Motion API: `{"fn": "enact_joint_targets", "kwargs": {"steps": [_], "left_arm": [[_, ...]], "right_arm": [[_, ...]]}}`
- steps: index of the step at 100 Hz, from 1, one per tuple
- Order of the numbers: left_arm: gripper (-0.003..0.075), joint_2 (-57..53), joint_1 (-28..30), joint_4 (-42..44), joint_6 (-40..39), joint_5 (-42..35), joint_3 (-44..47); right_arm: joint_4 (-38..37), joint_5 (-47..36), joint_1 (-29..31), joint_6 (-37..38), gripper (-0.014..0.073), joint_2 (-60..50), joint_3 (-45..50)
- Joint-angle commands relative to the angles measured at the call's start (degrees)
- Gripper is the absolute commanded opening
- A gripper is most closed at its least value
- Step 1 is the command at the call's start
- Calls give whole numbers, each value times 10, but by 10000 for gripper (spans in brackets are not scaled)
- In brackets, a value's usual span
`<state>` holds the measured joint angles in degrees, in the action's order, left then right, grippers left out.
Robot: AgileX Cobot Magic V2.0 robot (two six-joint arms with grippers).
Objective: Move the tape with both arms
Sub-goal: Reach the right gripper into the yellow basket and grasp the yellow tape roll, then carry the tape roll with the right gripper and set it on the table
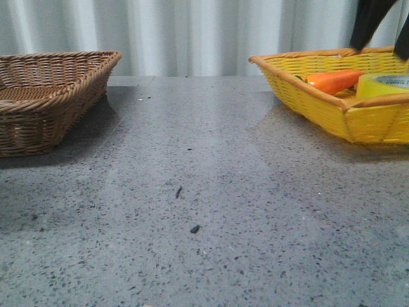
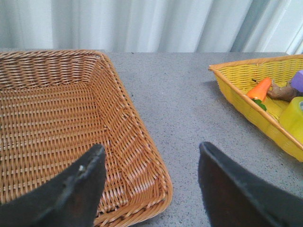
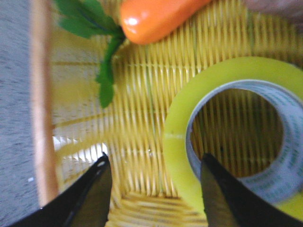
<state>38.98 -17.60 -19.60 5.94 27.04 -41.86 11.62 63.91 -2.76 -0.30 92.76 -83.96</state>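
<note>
Both tools are spread wide: right tool [image 3: 154, 182] over the tape [image 3: 232, 127] in the yellow basket [image 1: 307, 105], left tool [image 2: 151, 163] over the brown basket [image 2: 57, 118].

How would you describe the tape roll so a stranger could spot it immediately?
Find the yellow wicker basket on the table's right. Inside, beside the orange toy carrot, lies the tape: a thick, translucent yellow ring with a white printed core, the only hollow thing there.
</note>
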Motion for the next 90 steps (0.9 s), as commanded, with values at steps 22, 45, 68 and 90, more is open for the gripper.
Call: {"fn": "enact_joint_targets", "kwargs": {"steps": [22,45,68,90], "left_arm": [[398,2,-4,-8,-3,-23,-22],[398,2,-4,-8,-3,-23,-22],[398,2,-4,-8,-3,-48,-22],[398,2,-4,-8,-3,-58,-22]], "right_arm": [[-3,-34,4,-4,169,60,-29],[-3,-79,-4,-4,-41,-21,-95],[1,-69,-92,-4,-41,-49,-286],[3,-75,-220,-4,-41,9,-344]]}}
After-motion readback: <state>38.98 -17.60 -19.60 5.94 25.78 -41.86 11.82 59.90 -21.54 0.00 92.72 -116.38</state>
